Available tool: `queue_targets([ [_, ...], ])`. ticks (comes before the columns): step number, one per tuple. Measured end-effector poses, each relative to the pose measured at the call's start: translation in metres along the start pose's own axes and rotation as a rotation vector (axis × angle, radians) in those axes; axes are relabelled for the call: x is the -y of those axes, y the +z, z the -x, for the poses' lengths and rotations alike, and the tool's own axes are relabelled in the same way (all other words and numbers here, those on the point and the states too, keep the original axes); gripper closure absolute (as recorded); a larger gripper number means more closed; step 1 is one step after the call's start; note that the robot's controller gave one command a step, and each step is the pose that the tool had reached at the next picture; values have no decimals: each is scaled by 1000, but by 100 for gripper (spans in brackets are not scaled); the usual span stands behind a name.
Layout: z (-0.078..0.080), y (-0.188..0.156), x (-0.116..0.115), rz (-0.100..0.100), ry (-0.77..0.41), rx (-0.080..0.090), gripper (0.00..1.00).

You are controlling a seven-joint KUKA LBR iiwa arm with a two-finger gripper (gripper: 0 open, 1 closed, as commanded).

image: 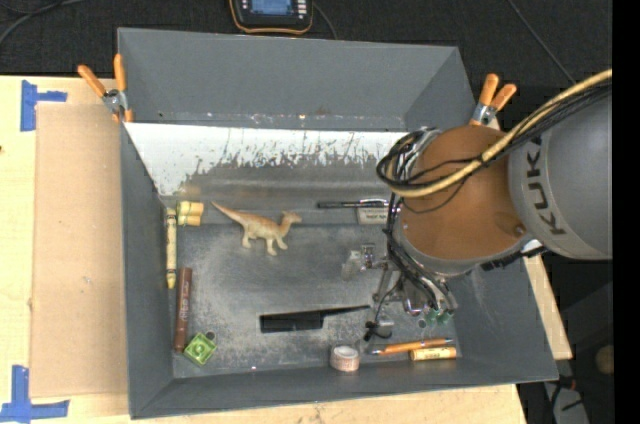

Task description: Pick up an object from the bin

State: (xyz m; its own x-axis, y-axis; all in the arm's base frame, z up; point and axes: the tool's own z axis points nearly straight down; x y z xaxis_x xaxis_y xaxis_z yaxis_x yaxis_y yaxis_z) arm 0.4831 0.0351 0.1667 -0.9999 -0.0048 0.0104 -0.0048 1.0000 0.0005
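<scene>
My gripper [388, 310] hangs low over the bin's front right part, below the arm's orange cover. Just in front of it lies an orange pen [414, 349] along the front wall. A small roll of tape [345, 358] lies to the pen's left. A flat black bar [292, 320] lies on the floor to the gripper's left, its thin end pointing at the gripper. A small grey piece [357, 261] sits just behind the gripper.
A tan toy dinosaur [262, 228] stands mid-bin towards the back. A dark pen [351, 205] lies by the back wall. Along the left wall lie yellow sticks [172, 247], a brown stick [183, 308] and a green cube [199, 349].
</scene>
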Motion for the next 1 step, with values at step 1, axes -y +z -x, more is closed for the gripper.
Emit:
queue_targets([
  [1,2,-3,0,0,3,8,0],
])
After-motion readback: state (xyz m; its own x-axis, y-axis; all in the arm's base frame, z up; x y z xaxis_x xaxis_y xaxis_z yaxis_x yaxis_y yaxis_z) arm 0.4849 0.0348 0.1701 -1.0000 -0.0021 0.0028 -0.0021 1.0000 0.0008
